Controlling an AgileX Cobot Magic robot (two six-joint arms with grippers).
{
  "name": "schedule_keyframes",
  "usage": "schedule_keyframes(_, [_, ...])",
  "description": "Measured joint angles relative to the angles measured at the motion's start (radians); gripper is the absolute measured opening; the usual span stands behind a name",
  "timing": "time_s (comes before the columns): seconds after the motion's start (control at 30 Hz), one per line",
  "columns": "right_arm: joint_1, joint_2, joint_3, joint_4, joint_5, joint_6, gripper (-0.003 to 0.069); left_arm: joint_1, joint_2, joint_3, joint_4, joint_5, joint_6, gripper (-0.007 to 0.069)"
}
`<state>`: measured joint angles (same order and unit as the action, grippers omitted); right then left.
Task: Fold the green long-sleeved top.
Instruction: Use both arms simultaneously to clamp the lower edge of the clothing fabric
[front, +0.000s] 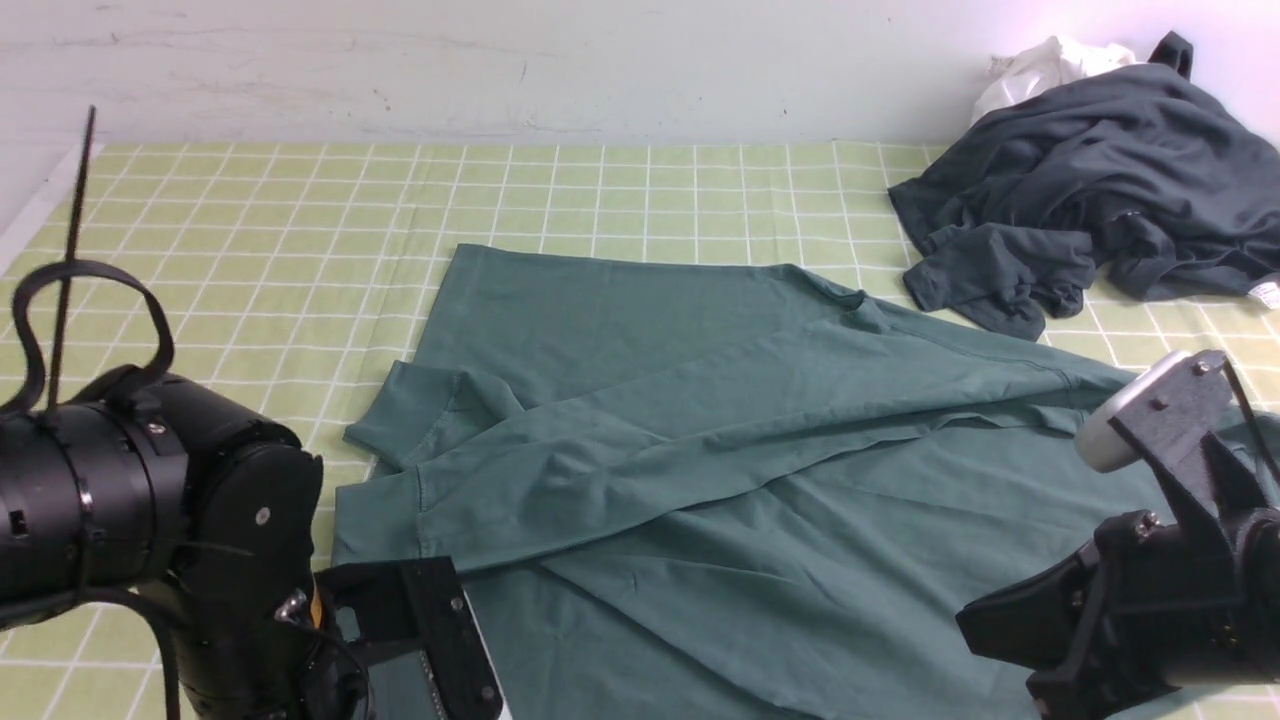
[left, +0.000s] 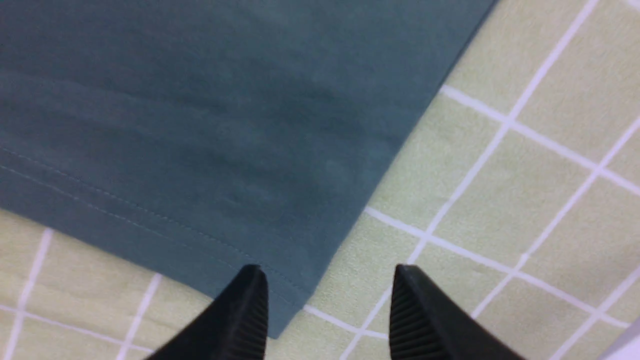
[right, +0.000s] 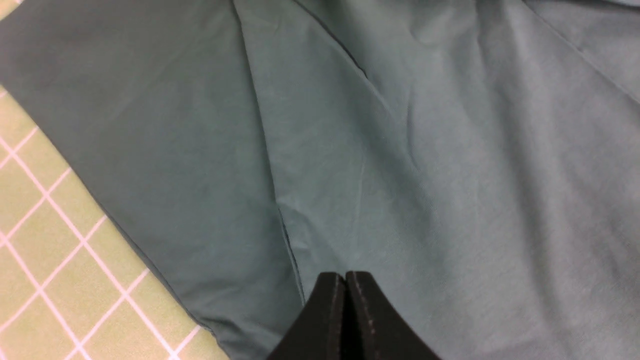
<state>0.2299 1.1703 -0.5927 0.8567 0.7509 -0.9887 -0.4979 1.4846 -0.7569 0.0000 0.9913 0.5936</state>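
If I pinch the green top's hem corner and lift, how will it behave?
Probably floppy: the dark teal-green jersey long-sleeved top lies in soft creases, sleeve draped across its body, so it should sag and trail. Likely light: thin, flat layers.

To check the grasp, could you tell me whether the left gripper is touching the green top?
Cannot tell: in the left wrist view the left gripper overlaps the green top at its hem corner; height unclear.

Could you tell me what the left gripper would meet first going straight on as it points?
Probably the hem corner of the green long-sleeved top, lying on the checked tablecloth; depth is unclear.
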Motion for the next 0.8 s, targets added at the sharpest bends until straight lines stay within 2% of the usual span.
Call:
schedule_keyframes(0.17, [0.0,0.0,0.0,0.0,0.006,0.0,-0.001,-0.002,0.061,0.005,-0.016,-0.059,-0.02,0.0345])
schedule_keyframes(0.43, [0.0,0.0,0.0,0.004,0.019,0.002,-0.001,-0.002,0.081,0.009,-0.013,-0.112,-0.022,0.0472])
schedule_keyframes(0.57, [0.0,0.0,0.0,0.005,0.026,-0.002,-0.001,-0.002,0.095,0.009,0.018,-0.112,-0.021,0.0468])
schedule_keyframes(0.8, [0.0,0.0,0.0,0.015,0.043,-0.006,-0.001,-0.002,0.137,0.009,0.035,-0.118,-0.014,0.0393])
